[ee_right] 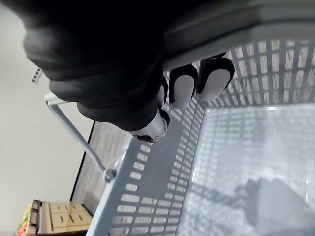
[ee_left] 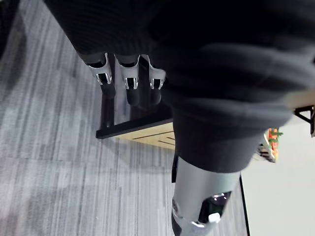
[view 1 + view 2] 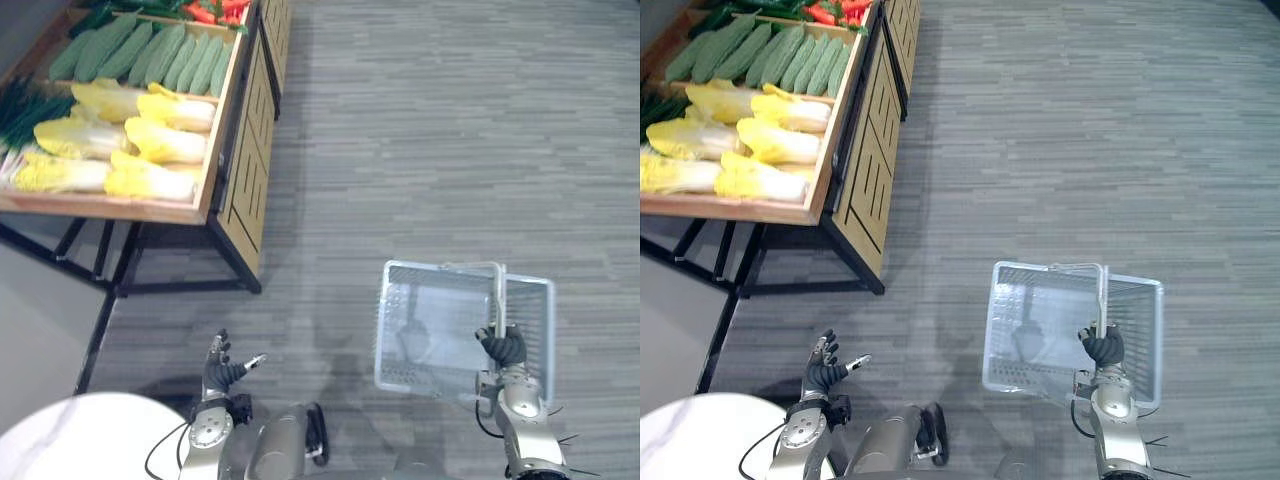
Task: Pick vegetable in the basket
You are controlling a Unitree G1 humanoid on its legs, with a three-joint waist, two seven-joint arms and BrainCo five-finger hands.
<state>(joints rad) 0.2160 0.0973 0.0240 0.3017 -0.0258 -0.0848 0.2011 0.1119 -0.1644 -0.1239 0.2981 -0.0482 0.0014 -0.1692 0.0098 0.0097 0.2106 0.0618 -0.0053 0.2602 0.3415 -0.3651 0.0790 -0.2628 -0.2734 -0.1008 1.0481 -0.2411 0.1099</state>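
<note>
Right hand (image 3: 503,346): fingers are curled tight round the handle (image 3: 497,295) of the basket (image 3: 430,268), which hangs empty at the robot's right above the floor (image 3: 450,130).
Left hand (image 3: 222,372): low at the robot's left, fingers spread and relaxed, holding nothing.
Basket risk: carried on one handle, it will likely tip or swing once a heavy vegetable drops in off-centre.
Open room: wide bare floor lies ahead and to the right. The tight side is the left, toward the counter (image 3: 100,207).
Frame risk: the counter's dark leg bars (image 3: 180,286) jut out under its near right corner, so a swinging basket could catch there on approach.
Vegetables: yellow cabbages (image 3: 160,145) lie along the counter's near edge, cucumbers (image 3: 165,55) behind them and red peppers (image 3: 215,10) at the far right corner. All are well apart from both hands.
Pick risk: the cabbages lie packed and touching, so lifting one could roll a neighbour over the low rim.
</note>
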